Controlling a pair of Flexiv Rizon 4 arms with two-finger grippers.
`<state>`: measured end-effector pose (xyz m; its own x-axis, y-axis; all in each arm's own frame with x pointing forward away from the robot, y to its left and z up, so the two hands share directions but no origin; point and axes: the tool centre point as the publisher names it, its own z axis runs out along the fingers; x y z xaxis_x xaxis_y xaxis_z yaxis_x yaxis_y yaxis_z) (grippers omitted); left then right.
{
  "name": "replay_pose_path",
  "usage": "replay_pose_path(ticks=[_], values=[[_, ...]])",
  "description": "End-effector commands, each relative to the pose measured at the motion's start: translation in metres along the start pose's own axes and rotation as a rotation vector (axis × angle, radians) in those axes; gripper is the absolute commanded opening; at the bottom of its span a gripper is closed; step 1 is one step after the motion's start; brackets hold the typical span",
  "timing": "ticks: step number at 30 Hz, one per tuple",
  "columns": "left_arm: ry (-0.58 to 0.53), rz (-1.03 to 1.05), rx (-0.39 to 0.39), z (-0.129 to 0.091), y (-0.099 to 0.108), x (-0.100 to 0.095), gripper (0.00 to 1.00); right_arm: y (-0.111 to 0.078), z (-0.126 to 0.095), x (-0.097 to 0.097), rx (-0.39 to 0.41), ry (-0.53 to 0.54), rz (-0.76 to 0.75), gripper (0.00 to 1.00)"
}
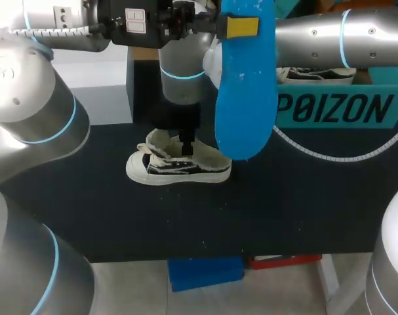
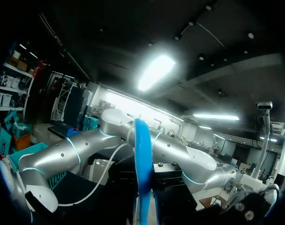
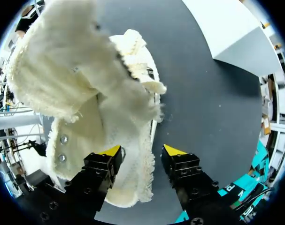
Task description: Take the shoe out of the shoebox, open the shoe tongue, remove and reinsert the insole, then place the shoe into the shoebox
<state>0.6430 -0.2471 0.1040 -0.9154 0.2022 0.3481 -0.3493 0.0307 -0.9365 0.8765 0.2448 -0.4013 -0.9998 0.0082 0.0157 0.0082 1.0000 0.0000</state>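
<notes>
Insole [image 1: 244, 85], blue and out of the shoe, is hanging high over the table [image 1: 284, 210] in the head view; the left gripper [image 1: 241, 27] is pinching it near its upper end, closed on it, probably to keep it clear while the shoe is readied; the shoe [image 1: 179, 167] is lying on its sole near the middle of the table, well apart from the teal shoebox [image 1: 336, 108]; the right gripper [image 1: 185, 146] is reaching down into its opening.

Left wrist view is showing the insole [image 2: 143, 168] edge-on, rising straight ahead; the gripper's own tips are not showing.

Right wrist view is showing the yellow fingertips [image 3: 111, 151] standing apart, straddling the shoe's side wall, one inside, one outside, seemingly unclamped; the tongue [image 3: 62, 61] is folding forward, leaving the mouth open for reinsertion.
</notes>
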Motion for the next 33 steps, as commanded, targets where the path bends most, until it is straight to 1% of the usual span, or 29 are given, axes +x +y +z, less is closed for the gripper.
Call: replay_pose_path(ticks=[1, 2, 3, 29, 30, 33], values=[[-0.003, -0.001, -0.002, 0.000, 0.000, 0.001, 0.00, 0.000, 0.005, -0.001, -0.002, 0.002, 0.006, 0.19], [-0.003, -0.001, -0.002, 0.000, 0.000, 0.001, 0.00, -0.002, 0.006, -0.001, 0.007, 0.001, 0.012, 0.00], [-0.003, -0.001, -0.002, 0.000, 0.000, 0.001, 0.00, -0.003, 0.006, -0.001, -0.006, 0.010, 0.007, 0.00], [-0.003, -0.001, -0.002, 0.000, 0.000, 0.001, 0.00, -0.003, 0.006, -0.001, -0.006, 0.010, 0.007, 0.00], [-0.003, -0.001, -0.002, 0.000, 0.000, 0.001, 0.00, -0.004, 0.003, 0.001, -0.014, -0.003, 0.003, 0.00], [-0.003, -0.001, -0.002, 0.000, 0.000, 0.001, 0.00, -0.017, -0.026, 0.002, -0.012, -0.065, 0.049, 0.00]])
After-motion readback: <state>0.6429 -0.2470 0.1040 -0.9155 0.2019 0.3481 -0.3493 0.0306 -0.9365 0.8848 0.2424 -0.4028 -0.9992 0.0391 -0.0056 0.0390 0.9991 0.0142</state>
